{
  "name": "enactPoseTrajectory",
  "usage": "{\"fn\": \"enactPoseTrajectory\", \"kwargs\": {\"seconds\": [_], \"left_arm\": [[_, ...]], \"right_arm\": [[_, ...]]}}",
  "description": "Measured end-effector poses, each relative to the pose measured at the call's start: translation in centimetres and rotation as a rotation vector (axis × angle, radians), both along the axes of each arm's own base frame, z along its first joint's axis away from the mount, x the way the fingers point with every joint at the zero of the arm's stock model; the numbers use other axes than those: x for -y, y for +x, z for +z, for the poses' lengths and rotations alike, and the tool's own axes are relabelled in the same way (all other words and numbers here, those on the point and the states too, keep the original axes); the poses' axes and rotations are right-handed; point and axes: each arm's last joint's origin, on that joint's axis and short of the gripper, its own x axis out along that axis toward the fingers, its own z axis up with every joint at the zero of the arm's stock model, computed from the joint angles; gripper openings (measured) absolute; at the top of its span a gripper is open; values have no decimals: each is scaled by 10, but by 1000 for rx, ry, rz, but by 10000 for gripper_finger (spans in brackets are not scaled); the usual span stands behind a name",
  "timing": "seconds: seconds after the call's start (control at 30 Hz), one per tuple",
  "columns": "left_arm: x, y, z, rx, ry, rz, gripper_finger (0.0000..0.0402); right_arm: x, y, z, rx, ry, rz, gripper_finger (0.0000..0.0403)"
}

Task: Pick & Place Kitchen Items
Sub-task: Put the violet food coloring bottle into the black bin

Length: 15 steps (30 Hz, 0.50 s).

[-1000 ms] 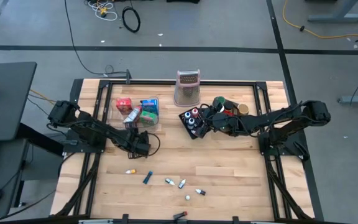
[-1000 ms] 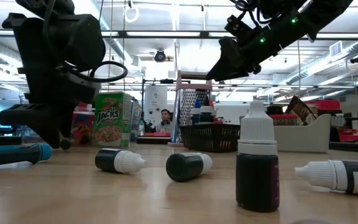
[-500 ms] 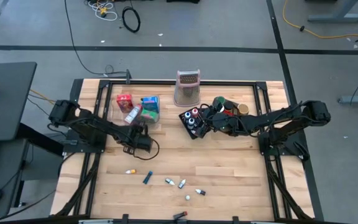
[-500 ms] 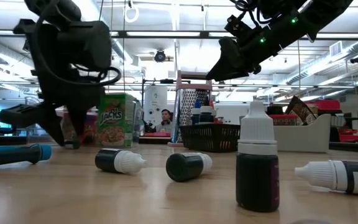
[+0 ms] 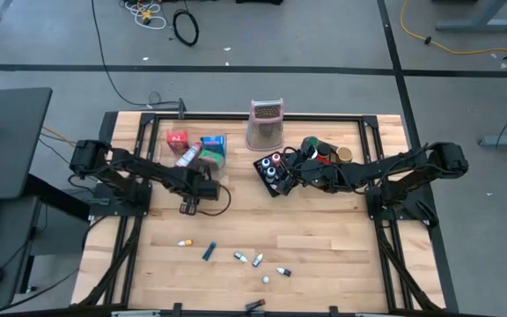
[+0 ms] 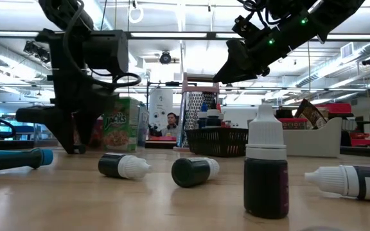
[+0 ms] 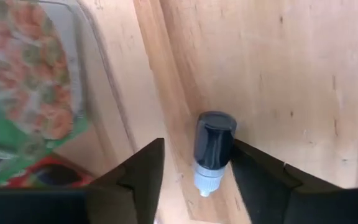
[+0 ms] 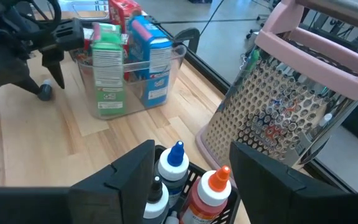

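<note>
Altogether six small vials [image 5: 258, 260] lie scattered at the surface's [image 5: 324, 238] six o'clock. Three packets [image 5: 211, 150], red, green and blue, stand in the clear tray [image 8: 129, 81] at eleven o'clock. Left gripper [image 7: 194, 163], jaws open, straddles one white-capped vial [image 7: 212, 149]; right gripper [image 8: 191, 163], jaws open, hovers over the black basket [image 5: 271, 172].

The room is bright. Long ceiling lights [image 6: 172, 35] shine down from above and look very white in the low view. The wooden table [image 5: 324, 238] is lit evenly from the top, with only soft, small shadows under the arms. In the low view the little bottle [image 6: 266, 168] close to the camera is sharp, but the room far behind is hazy. In the left wrist view the green box [image 7: 23, 93] is smeared and blurry. The metal grater [image 8: 291, 106] has small shiny spots.
</note>
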Motion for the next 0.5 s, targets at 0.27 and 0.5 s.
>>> {"fn": "enactPoseTrajectory", "kwargs": {"seconds": [0.27,0.5], "left_arm": [[1,0,-1,11,-37,47,109],[1,0,-1,34,-35,106,84]], "right_arm": [[0,0,0,0,0,0,221],[0,0,0,0,-1,-1,221]]}}
